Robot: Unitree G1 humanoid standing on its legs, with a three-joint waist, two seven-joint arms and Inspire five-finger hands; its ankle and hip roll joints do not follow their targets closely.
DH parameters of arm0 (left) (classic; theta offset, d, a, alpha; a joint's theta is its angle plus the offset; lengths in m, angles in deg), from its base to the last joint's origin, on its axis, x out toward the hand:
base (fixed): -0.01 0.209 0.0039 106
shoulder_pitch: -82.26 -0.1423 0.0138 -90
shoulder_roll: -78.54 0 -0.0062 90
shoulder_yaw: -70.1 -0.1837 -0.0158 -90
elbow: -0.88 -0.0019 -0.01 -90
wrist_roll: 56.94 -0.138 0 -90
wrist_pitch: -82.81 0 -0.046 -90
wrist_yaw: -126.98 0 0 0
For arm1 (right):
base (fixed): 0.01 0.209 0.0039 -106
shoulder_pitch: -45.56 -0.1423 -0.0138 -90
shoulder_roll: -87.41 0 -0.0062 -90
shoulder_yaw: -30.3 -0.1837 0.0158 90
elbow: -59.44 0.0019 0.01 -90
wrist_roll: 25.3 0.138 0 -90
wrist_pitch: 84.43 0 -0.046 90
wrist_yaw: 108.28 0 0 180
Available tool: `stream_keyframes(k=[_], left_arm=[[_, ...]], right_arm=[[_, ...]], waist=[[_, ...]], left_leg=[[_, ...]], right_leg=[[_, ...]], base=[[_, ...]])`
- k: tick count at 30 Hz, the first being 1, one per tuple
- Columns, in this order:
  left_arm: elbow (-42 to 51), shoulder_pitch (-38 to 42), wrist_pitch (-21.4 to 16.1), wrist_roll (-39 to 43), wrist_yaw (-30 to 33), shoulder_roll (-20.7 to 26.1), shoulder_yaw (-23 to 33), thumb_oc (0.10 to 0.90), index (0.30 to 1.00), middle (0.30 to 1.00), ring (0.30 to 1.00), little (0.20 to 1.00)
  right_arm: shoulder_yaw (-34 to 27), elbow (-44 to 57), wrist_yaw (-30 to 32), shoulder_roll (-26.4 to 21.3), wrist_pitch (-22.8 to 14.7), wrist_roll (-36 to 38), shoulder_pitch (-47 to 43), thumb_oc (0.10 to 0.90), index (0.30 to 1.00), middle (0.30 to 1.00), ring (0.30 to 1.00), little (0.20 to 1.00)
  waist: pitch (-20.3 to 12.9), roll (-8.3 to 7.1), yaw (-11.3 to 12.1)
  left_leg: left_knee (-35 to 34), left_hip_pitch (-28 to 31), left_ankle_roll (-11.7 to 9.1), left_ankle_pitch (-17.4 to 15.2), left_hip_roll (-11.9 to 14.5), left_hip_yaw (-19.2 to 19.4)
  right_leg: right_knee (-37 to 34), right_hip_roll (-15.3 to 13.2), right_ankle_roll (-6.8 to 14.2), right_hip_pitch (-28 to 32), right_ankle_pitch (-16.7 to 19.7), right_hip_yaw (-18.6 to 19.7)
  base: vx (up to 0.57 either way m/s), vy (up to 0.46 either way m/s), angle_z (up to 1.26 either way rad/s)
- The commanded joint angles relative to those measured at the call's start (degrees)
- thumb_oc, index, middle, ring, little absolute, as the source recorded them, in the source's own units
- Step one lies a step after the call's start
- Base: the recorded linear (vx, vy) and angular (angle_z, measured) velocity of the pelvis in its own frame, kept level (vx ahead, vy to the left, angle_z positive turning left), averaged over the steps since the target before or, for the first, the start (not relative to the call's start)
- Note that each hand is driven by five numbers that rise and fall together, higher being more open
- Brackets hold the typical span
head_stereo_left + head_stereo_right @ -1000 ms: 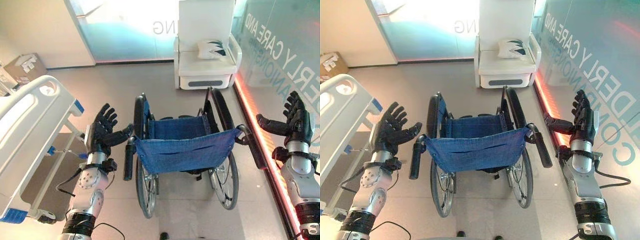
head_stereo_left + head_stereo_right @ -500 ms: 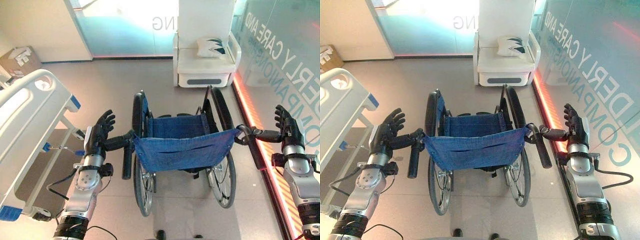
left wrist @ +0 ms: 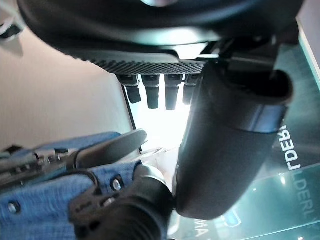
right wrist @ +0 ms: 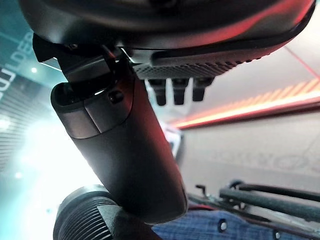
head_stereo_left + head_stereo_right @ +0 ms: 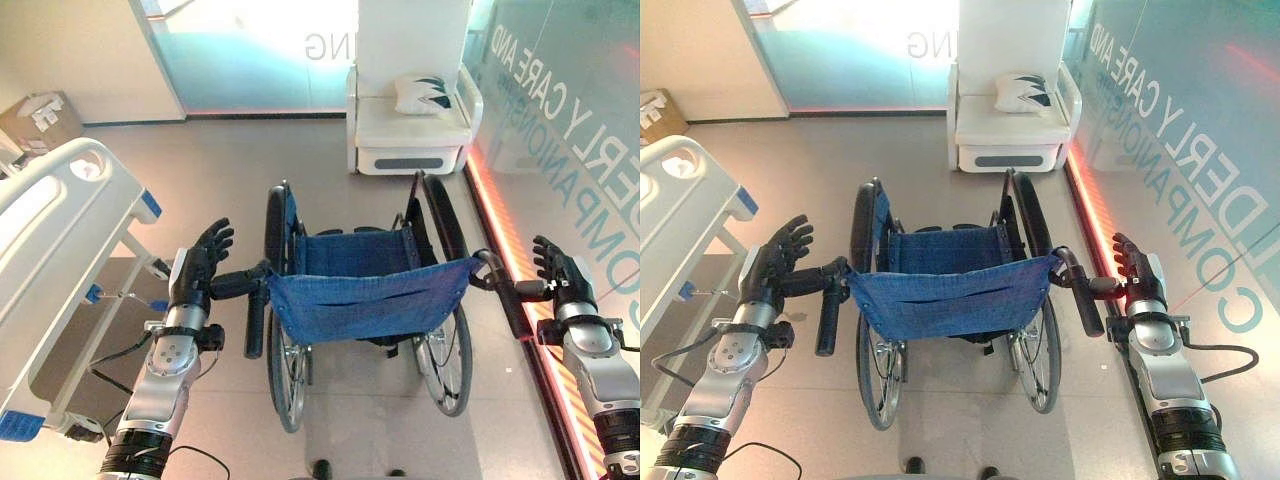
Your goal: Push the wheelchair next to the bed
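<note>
At the far left one brown cardboard box point(image 5: 40, 112) sits on the floor by the wall, and nearer along the left edge runs one white hospital bed with blue corner caps point(image 5: 60, 250). Right of the bed is the robot's left hand point(image 5: 196, 268), its fingers straight and spread, its thumb reaching across to the top of the left black push handle point(image 5: 256, 318) without curling round it. In the middle of the floor stands one folding wheelchair with a blue fabric seat and backrest and two large spoked wheels point(image 5: 368, 300), its back toward the near side, just right of the bed's foot end but apart from it. Its right black push handle point(image 5: 1086, 298) is met by the thumb of the right hand point(image 5: 1137, 281), whose fingers are likewise straight and apart. Beyond the wheelchair, one white armchair point(image 5: 412, 95) holds one white cushion with dark markings point(image 5: 422, 94). The glass wall on the right point(image 5: 560, 90) carries large pale lettering, seen mirrored.
</note>
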Motion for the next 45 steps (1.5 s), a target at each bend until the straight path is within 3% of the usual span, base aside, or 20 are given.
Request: stream_keyframes(k=[1, 3, 10, 13, 16, 19, 24, 37, 45], left_arm=[[7.11, 0.92, -15.43, 9.54, -0.74, 0.05, 1.57, 0.800, 0.900, 0.900, 0.900, 0.900], [9.33, -0.10, -18.97, 12.08, -1.50, -2.34, 2.63, 0.800, 0.900, 0.900, 0.900, 0.900], [13.61, -0.49, -25.37, 11.75, -1.78, -3.72, 2.59, 0.800, 0.900, 0.900, 0.900, 0.900], [14.95, -0.20, -24.90, 13.28, -4.47, -3.77, 2.32, 0.800, 0.900, 0.900, 0.900, 0.900], [15.58, -0.08, -22.52, 12.03, -5.11, -3.29, 1.81, 0.800, 0.900, 0.900, 0.900, 0.900], [15.26, -0.80, -16.89, 4.81, -1.89, -1.75, 1.74, 0.800, 0.900, 0.900, 0.900, 0.900], [12.83, -2.47, -8.40, -0.74, -3.40, 1.45, 1.69, 0.800, 0.900, 0.900, 0.900, 0.900], [6.59, -3.51, 2.55, -17.18, 4.50, 6.88, 0.60, 0.800, 0.900, 0.900, 0.900, 0.900], [2.16, -3.66, 8.50, -19.03, 5.30, 4.13, -2.56, 0.800, 0.900, 0.900, 0.900, 0.900]], right_arm=[[-1.35, 6.96, -1.28, -2.01, -5.97, -2.65, -1.07, 0.800, 0.900, 0.900, 0.900, 0.900], [-1.40, 7.69, -1.79, -0.62, -6.14, -4.56, 0.42, 0.800, 0.900, 0.900, 0.900, 0.900], [-1.04, 8.59, -0.13, -0.43, -5.52, -5.88, 0.53, 0.800, 0.900, 0.900, 0.900, 0.900], [-0.92, 8.59, 0.16, -0.09, -5.27, -5.91, 0.18, 0.800, 0.900, 0.900, 0.900, 0.900], [-0.63, 8.60, 0.38, -0.03, -4.68, -6.16, 0.13, 0.800, 0.900, 0.900, 0.900, 0.900], [-0.74, 8.36, 0.72, -0.09, -4.52, -5.78, 0.33, 0.800, 0.900, 0.900, 0.900, 0.900], [-1.51, 8.11, 0.70, -1.16, -4.21, -4.57, 0.47, 0.800, 0.900, 0.900, 0.900, 0.900], [-1.72, 7.20, 1.66, -3.01, -4.47, -2.17, 0.06, 0.800, 0.900, 0.900, 0.900, 0.900], [-2.01, 6.88, 2.25, -2.75, -4.65, -1.67, -0.09, 0.800, 0.900, 0.900, 0.900, 0.900]], waist=[[-2.62, -1.93, 0.99], [-2.68, -2.14, 1.10], [-2.67, -2.51, 1.52], [-2.69, -2.48, 1.69], [-2.77, -2.39, 1.87], [-2.87, -2.22, 2.10], [-2.72, -1.89, 2.41], [-2.07, -1.59, 2.53], [-1.74, -1.69, 2.48]], left_leg=[[0.23, 1.53, 0.69, -3.33, -1.65, 1.72], [0.23, 1.47, 0.68, -3.32, -1.68, 1.52], [0.23, 1.39, 0.57, -3.30, -1.61, 1.04], [0.23, 1.35, 0.51, -3.32, -1.62, 0.88], [0.23, 1.31, 0.51, -3.30, -1.68, 0.72], [0.23, 1.27, 0.52, -3.28, -1.68, 0.69], [0.23, 1.28, 0.61, -3.19, -1.68, 0.83], [0.31, 1.20, 0.70, -2.92, -1.77, 1.57], [0.50, 1.21, 0.80, -3.03, -1.81, 1.70]], right_leg=[[2.03, 0.50, 0.43, -2.26, 2.13, 0.95], [2.01, 0.50, 0.39, -2.27, 2.14, 0.91], [1.93, 0.53, 0.21, -2.07, 2.01, 0.67], [1.96, 0.51, 0.20, -2.04, 1.94, 0.55], [1.90, 0.41, 0.27, -1.93, 1.94, 0.34], [1.95, 0.35, 0.35, -1.92, 1.91, 0.12], [2.11, 0.35, 0.44, -1.98, 1.85, -0.10], [2.25, 0.39, 0.62, -2.14, 2.01, -0.09], [2.42, 0.41, 0.62, -2.20, 2.01, -0.09]], base=[[0.00, 0.000, 0.00], [0.00, 0.000, 0.00], [0.00, 0.000, 0.00], [0.00, 0.000, 0.00], [0.00, 0.000, 0.00], [0.00, 0.000, 0.00], [0.00, 0.000, 0.00], [0.00, 0.001, 0.00], [0.00, 0.000, 0.00]])
